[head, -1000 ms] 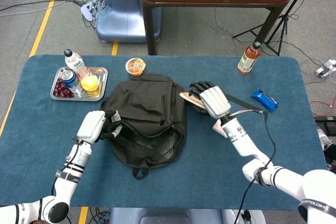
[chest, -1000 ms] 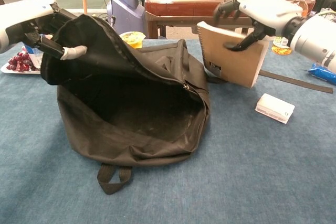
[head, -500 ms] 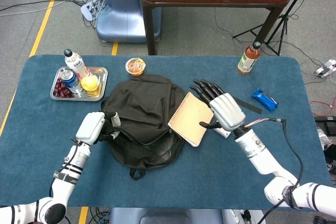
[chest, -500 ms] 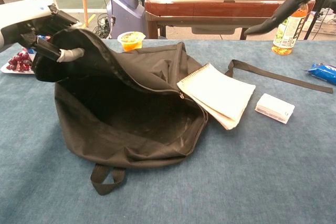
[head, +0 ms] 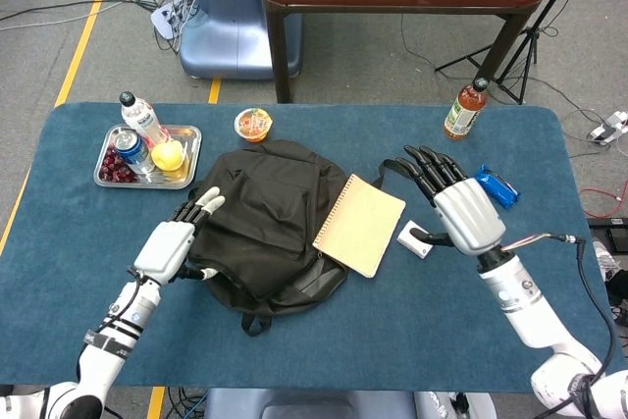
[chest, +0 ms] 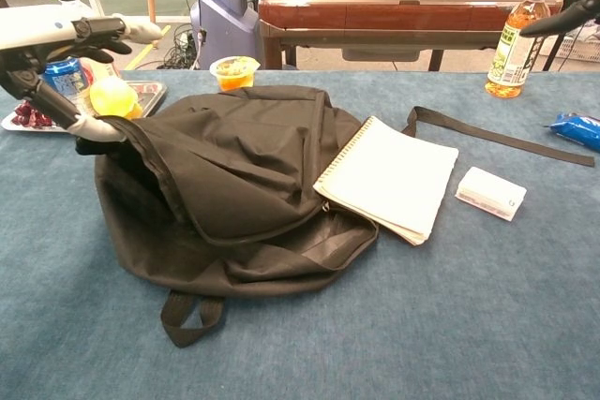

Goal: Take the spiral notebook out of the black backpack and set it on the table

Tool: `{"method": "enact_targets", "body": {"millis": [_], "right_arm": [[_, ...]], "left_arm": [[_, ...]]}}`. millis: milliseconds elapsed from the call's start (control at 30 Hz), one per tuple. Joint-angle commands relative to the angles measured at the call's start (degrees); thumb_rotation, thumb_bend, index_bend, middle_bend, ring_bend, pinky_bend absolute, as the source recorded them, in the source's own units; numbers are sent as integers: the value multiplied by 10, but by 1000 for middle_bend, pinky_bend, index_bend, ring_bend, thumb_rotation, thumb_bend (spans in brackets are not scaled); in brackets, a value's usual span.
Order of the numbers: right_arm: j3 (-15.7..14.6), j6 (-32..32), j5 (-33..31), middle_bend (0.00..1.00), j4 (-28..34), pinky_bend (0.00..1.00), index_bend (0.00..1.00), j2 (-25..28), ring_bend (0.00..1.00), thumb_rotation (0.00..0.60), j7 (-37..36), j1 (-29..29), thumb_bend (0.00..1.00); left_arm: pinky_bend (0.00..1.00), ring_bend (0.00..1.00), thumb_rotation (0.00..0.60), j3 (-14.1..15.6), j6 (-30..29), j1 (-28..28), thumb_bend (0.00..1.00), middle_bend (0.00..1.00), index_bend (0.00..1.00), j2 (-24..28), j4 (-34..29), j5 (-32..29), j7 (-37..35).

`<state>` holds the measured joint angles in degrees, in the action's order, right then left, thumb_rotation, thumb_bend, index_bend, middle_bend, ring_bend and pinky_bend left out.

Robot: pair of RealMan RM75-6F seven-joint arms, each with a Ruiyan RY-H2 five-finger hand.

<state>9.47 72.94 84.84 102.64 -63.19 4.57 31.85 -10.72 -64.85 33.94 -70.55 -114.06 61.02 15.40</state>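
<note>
Spiral notebook (head: 360, 224) tilted on table (head: 510, 321), overlapping black backpack (head: 260, 218) (both hands' fingers spread, empty)

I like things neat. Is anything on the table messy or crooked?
A little. The spiral notebook lies tilted, its spiral edge propped on the slumped black backpack rather than flat on the table. The backpack's strap trails loose across the cloth. Nothing looks spilled or broken.

1. Bare table (head: 392, 321) lies open in front of the backpack (head: 265, 223) and notebook (head: 361, 224)
2. A small white box (head: 415, 239) sits just right of the notebook
3. The tray (head: 149, 156) crowds the far left
</note>
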Motion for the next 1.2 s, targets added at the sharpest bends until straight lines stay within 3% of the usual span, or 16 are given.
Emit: {"method": "enact_targets", "body": {"millis": [33,233,433,567,700,933,1200], "right_arm": [[-7,3,5,5,9,142,0,16,0,600,5,-11,83],[-30,0,9,20,27,142,0,57,0,600,10,-38,84],[-52,25,20,66,24,155,0,72,20,600,3,-76,100],[-69,49,28,128,10,260,1,67,106,600,-4,-106,175],[-85,73,32,213,-1,330,97,62,197,600,-6,-138,214],[-108,123,38,289,-24,370,247,49,272,600,-19,-196,237],[-126,152,39,302,-44,370,274,17,284,600,-36,-246,238]], "left_arm": [[31,0,600,7,2,-3,164,0,0,23,-18,-13,15],[31,0,600,26,-2,-20,164,0,0,78,-52,-31,28],[31,0,600,35,-59,-61,164,0,2,92,-46,-8,5],[31,0,600,40,-98,-92,165,0,56,90,-17,19,-27],[31,9,600,47,-140,-123,165,11,155,81,23,61,-59],[31,25,600,77,-157,-167,164,36,205,82,80,118,-125],[31,35,600,96,-228,-218,165,61,243,50,105,175,-105]]}}
